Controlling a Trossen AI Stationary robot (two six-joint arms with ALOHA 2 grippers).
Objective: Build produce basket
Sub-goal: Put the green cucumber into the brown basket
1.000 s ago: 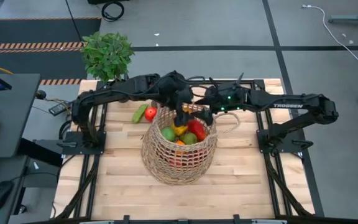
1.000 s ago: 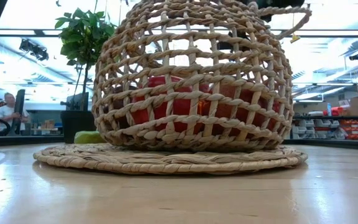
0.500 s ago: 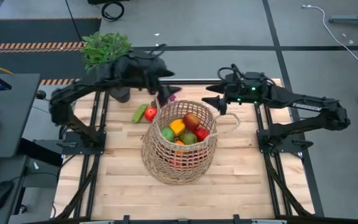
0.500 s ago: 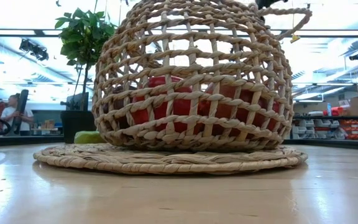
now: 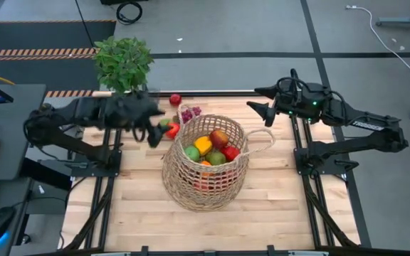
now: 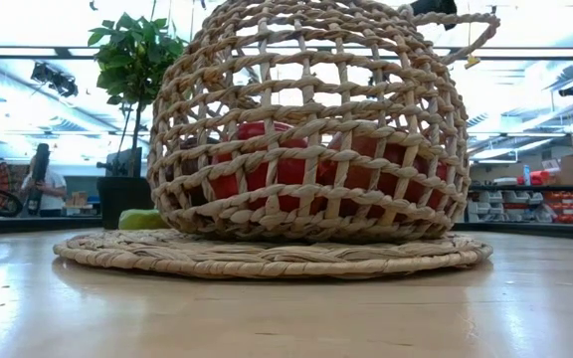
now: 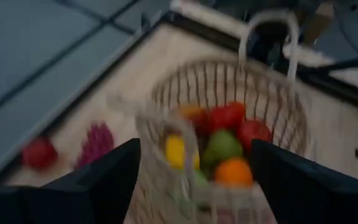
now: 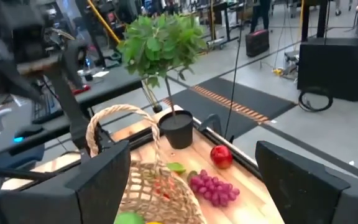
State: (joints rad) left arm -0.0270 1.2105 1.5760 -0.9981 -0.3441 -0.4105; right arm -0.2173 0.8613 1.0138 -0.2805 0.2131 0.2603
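- The wicker basket [image 5: 206, 165] stands upright on the table between the left gripper [image 5: 150, 130] and the right gripper [image 5: 260, 108], nearer the left one.
- Inside lie a yellow pepper [image 5: 203, 145], green apple [image 5: 193, 153] and red fruits.
- A red apple [image 5: 175, 99] and purple grapes [image 5: 190, 112] lie on the table beyond the basket, just past the left gripper.

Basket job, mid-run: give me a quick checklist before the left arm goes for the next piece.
1. Basket upright on the table: ok.
2. Left gripper empty, jaws open: ok.
3. Right gripper pulled back from the basket, empty: ok.
4. Produce outside the basket: red apple and purple grapes at the far edge: not ok.
5. Items beside the left gripper: partly hidden, cannot tell.
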